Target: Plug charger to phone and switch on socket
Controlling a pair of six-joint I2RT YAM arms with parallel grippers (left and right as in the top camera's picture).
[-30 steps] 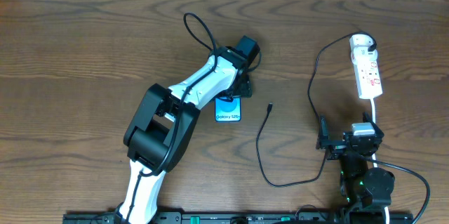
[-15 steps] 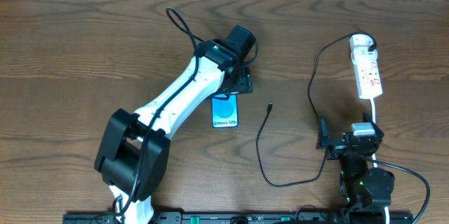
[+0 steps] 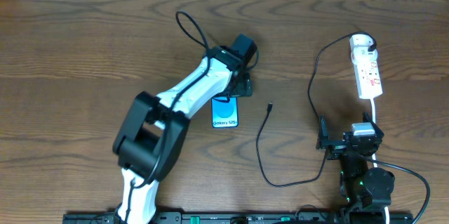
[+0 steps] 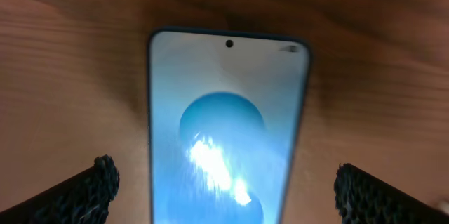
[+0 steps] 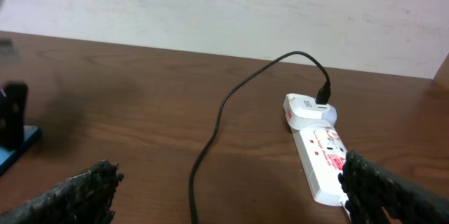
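While the phone [image 4: 226,133] lies flat, left tool [image 4: 226,176] wide astride it — right tool [image 5: 231,173] wide, empty.

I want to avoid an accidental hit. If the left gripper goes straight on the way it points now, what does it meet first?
Most likely the table top: the left gripper points down at the phone's screen, with the open fingers on either side. How high above it hangs is unclear.
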